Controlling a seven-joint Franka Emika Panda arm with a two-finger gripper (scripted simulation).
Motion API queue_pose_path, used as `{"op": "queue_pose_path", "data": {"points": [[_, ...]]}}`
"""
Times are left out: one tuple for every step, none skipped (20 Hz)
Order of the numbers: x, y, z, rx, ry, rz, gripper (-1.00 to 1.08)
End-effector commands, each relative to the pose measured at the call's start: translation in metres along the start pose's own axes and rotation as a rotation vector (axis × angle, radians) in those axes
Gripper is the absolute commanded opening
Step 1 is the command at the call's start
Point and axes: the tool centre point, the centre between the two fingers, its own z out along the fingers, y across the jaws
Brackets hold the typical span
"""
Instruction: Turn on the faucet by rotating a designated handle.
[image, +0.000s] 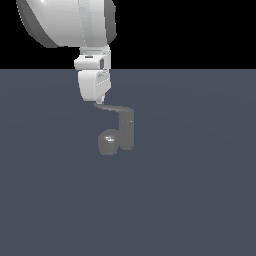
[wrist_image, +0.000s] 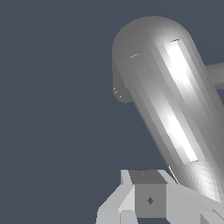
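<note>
The faucet is a small glossy grey post with a rounded lobe at its base. Its handle, a thin curved lever, projects from the post's top toward the exterior view's left. My white gripper points straight down, and its tip touches the free end of the handle. The fingers look pressed together, with nothing held between them. Up close in the wrist view, a long shiny part of the faucet runs diagonally just past my fingers. I cannot tell which part of the faucet it is.
The faucet stands on a flat dark blue-grey floor that spreads in every direction. My large white arm hangs above, at the exterior view's upper left. Nothing else shows.
</note>
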Motion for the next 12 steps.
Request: {"op": "queue_pose_path", "data": {"points": [[-0.003,0.01,0.0,-0.005,0.0,-0.003,-1.0],[-0.004,0.012,0.0,-0.005,0.0,-0.003,-1.0],[-0.004,0.015,0.0,-0.004,0.0,-0.003,-1.0],[-0.004,0.018,0.0,-0.004,0.0,-0.003,-1.0],[-0.005,0.021,0.0,-0.004,0.0,-0.003,-1.0],[-0.005,0.023,0.0,-0.004,0.0,-0.003,-1.0],[-0.006,0.026,0.0,-0.004,0.0,-0.003,-1.0],[-0.006,0.026,0.0,-0.004,0.0,-0.003,-1.0],[-0.003,0.022,0.0,-0.002,0.002,0.001,-1.0],[-0.002,0.024,0.0,-0.002,0.002,0.001,-1.0],[0.0,0.027,0.0,-0.002,0.002,0.001,-1.0],[0.001,0.029,0.0,-0.002,0.002,0.0,-1.0]]}}
